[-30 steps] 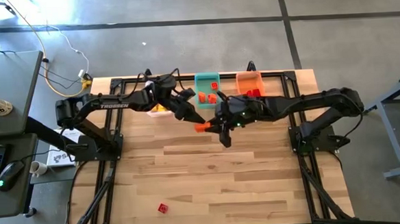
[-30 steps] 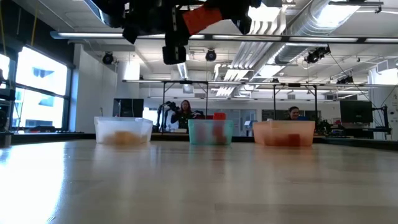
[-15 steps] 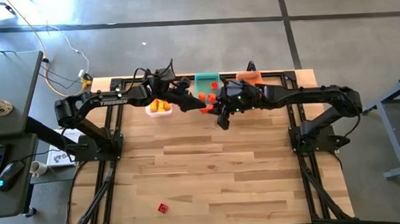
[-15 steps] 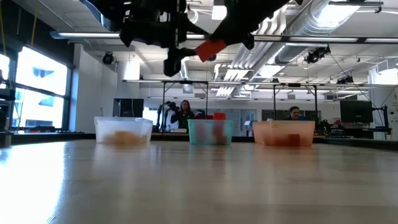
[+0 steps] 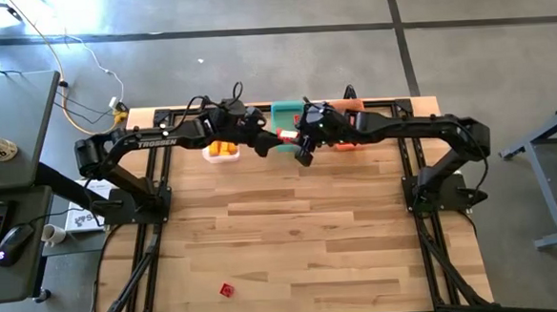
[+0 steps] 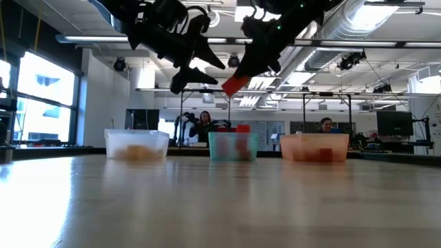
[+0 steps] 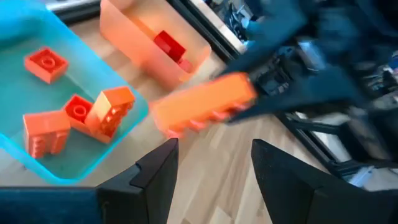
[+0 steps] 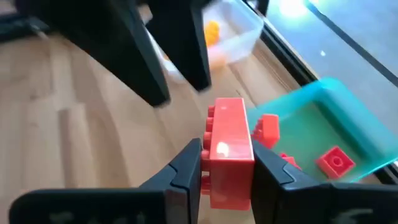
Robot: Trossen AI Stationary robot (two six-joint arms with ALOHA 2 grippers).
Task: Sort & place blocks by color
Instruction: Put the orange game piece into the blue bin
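Orange-red and long, the brick [image 8: 227, 152] sits clamped between the fingers of the right tool [image 5: 295, 141], carried in the air at the far edge of the bench [image 5: 302, 241], just by the near-left corner of the teal bin [image 5: 288, 112]. That bin already holds several orange bricks [image 7: 68, 121]. The left tool [image 5: 262, 145] hangs close beside it with fingers spread and nothing between them, near the clear bin [image 5: 223, 151] of yellow pieces. One red brick [image 5: 226, 291] lies alone at the near edge of the bench. The risk I see is crowding: the two tools are nearly touching, so a knock could jar the brick loose. Releasing here, short of the bin's rim, would likely drop it on the bench instead.
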